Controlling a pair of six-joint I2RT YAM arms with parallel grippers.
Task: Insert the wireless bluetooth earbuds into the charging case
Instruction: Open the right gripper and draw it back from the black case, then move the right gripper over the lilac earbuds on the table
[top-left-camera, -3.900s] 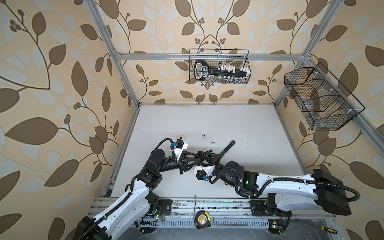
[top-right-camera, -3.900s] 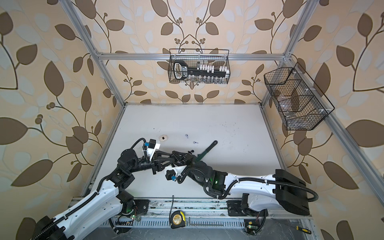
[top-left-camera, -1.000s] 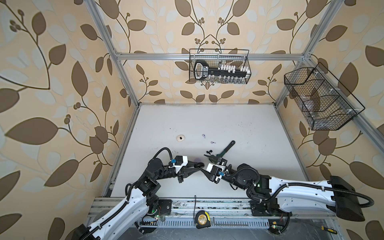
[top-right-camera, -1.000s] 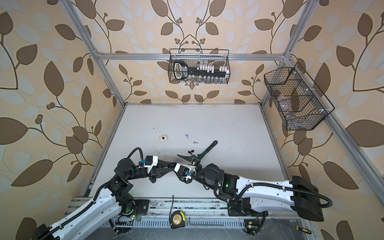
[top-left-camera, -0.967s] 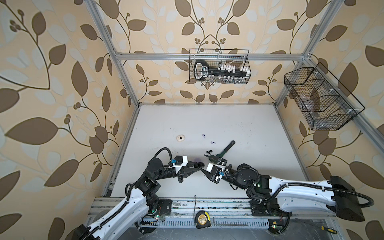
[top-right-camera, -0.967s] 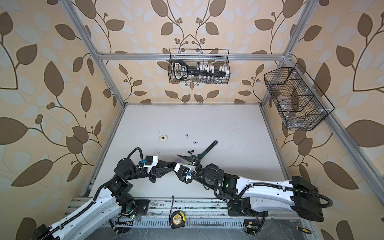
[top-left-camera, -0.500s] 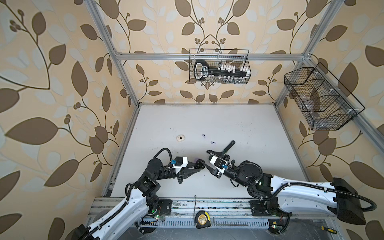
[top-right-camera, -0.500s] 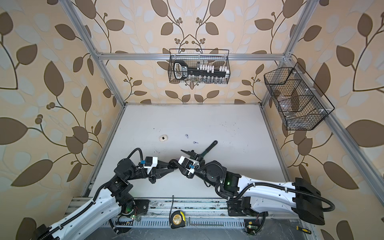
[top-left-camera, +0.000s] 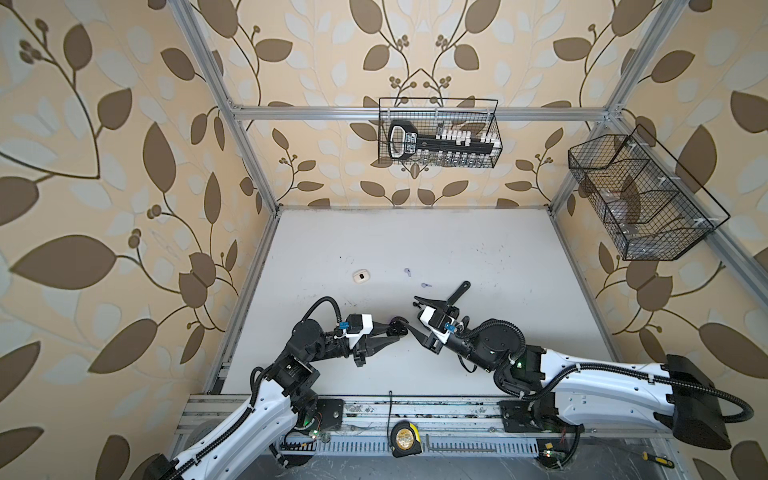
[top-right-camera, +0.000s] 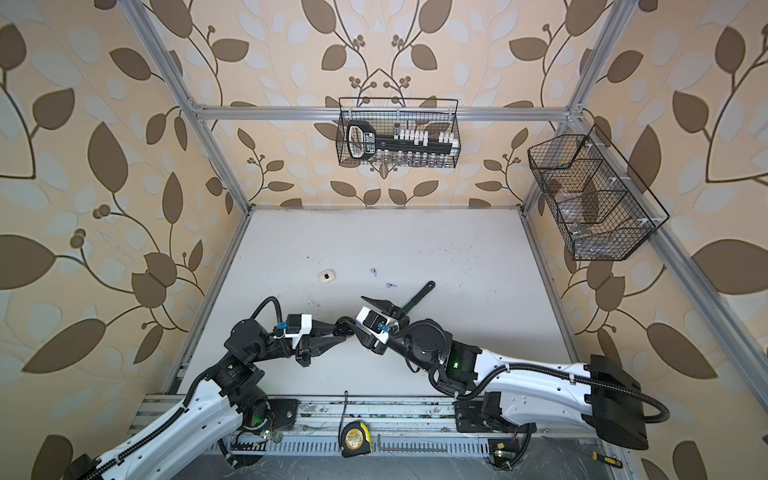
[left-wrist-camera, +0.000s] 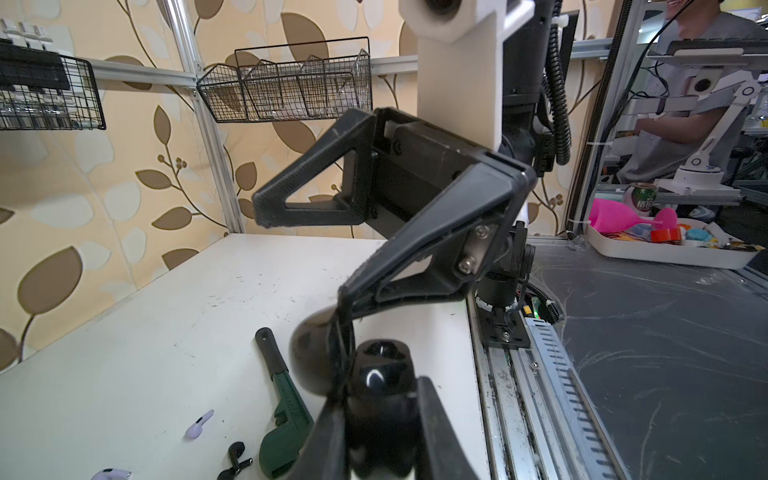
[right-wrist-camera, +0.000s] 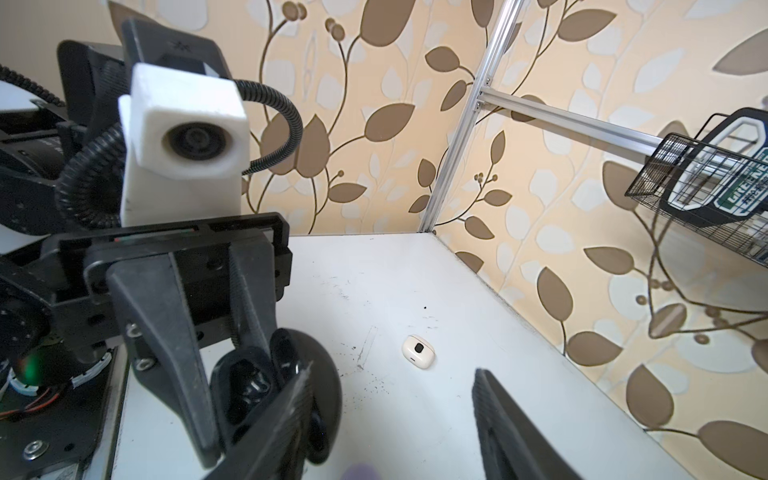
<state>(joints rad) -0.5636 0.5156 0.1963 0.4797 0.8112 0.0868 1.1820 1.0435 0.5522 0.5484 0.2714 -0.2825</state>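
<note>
The left hand (top-left-camera: 392, 333) clamps the black charging case (top-left-camera: 400, 325). At its three o'clock, the right hand (top-left-camera: 411, 312) gapes, holding nothing.

Green wrench (top-left-camera: 458, 293) on the table (top-left-camera: 457, 241) — wire basket (top-left-camera: 415, 112) on wall.

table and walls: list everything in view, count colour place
black case: 1, black, open, in left tool
white case: 1, white, table, left
lilac earbuds: 2, lilac, mid table
black earbuds: seemingly 2, black, beside wrench
wrench: 1, dark green, by right tool
baskets: 2, black wire, hung back and right
tape measure: 1, yellow-black, front rail
left tool: black, shut on black case
right tool: black, open
</note>
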